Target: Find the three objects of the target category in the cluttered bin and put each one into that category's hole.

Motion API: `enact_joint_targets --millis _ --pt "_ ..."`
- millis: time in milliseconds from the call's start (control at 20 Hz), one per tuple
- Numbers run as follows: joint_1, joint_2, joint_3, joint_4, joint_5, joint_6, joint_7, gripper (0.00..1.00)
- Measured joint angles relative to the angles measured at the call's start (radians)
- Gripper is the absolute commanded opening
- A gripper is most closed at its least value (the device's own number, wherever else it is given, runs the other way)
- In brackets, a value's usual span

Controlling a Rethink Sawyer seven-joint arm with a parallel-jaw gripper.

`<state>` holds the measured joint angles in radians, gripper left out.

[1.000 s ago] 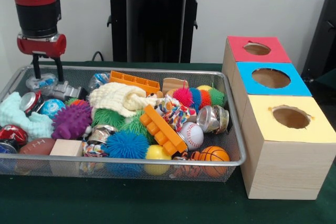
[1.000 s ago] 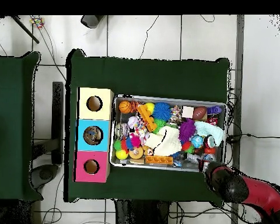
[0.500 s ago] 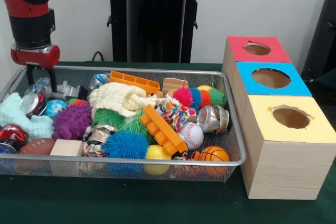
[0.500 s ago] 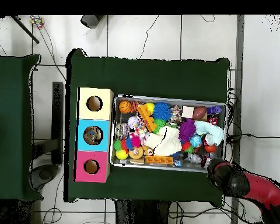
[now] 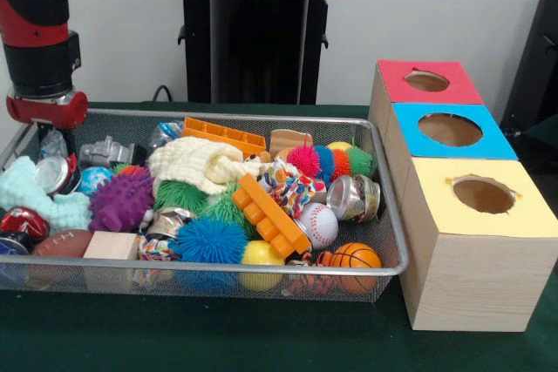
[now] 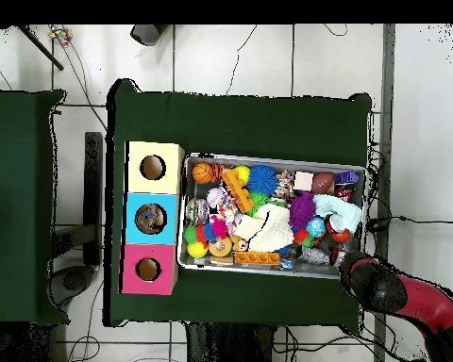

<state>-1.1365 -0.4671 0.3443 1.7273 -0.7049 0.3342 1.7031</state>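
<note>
And the arm slides out to the bin's (image 5: 261, 118) far corner, its hand (image 5: 48, 132) — grip impossible to read from here — now right over a clear plastic bottle (image 5: 54, 143) by the rim, so a first pick looks close.

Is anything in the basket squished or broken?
Yes. A red can at the bin's left end looks crumpled, and a shiny can by the purple spiky ball is dented too. Everything else is just piled in a jumble, and nothing has spilled out.
</note>
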Motion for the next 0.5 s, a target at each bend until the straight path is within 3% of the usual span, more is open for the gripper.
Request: enact_joint_targets --millis 500 --pt "0.0 -0.012 0.0 0.009 -0.001 0.0 0.0 0.0"
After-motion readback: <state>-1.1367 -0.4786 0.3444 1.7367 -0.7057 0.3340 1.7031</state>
